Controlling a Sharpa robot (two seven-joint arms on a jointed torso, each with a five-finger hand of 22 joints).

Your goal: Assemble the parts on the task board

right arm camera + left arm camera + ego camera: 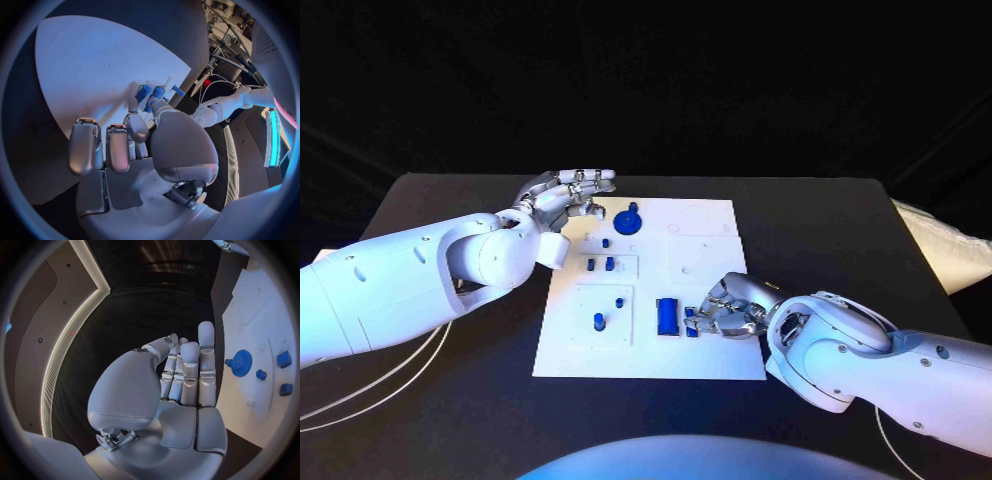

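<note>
Blue bar (pixel 668 318) lies lengthwise along the task board (pixel 711 360); right hand (pixel 730 308) pinches a small part (pixel 691 322).

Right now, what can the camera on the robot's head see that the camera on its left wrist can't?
The head view alone takes in the right hand resting by the blue block near the task board's near edge, plus the small peg beside it. The left wrist view alone gives a close look at the left hand's palm, with straight fingers holding nothing. Both show the left hand, the white board and the blue gear.
</note>
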